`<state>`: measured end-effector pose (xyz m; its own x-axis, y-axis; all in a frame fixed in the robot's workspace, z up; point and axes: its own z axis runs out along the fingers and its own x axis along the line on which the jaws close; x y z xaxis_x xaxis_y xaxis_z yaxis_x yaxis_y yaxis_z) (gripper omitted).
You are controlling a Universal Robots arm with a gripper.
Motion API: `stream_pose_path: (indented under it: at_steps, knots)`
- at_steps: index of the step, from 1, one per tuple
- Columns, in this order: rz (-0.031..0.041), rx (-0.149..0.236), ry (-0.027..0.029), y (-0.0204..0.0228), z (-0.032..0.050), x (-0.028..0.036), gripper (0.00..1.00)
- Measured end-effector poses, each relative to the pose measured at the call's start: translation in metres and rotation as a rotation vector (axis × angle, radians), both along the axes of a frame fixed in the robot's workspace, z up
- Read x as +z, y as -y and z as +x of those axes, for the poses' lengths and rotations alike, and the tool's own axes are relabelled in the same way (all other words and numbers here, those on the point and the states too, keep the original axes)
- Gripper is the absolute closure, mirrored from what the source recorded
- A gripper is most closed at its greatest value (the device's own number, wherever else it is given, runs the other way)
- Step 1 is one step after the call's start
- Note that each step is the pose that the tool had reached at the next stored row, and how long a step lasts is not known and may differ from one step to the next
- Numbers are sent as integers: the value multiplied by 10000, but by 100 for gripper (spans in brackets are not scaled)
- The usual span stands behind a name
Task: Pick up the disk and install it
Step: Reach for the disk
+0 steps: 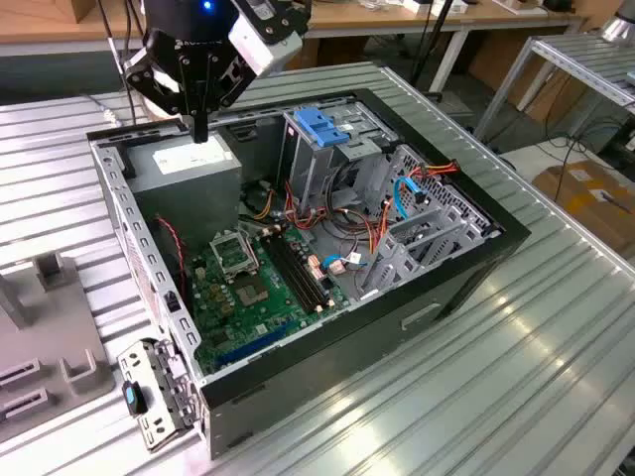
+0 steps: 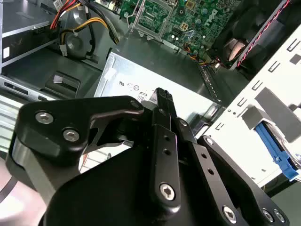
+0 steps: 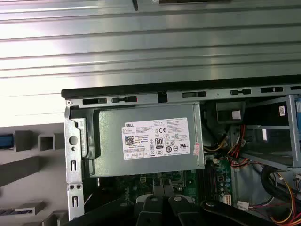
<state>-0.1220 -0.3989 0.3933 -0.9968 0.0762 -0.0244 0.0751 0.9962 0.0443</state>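
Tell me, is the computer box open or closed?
Open. The computer case has no cover on top: in the exterior view the green motherboard, wires and grey power-supply box lie bare inside.

The disk, blue edge showing, sits beside a grey holder.

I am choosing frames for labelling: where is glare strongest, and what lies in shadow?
First wrist view: glare whitens the table; power supply evenly lit. Exterior view: mild sheen on the table, shade inside the case. Second wrist view: the gripper looks dark.
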Motion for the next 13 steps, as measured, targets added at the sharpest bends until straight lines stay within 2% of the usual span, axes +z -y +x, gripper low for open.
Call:
stream_pose_path:
  at_steps: [13]
  knots:
    - [0, 0, 1, 0, -1, 0, 89]
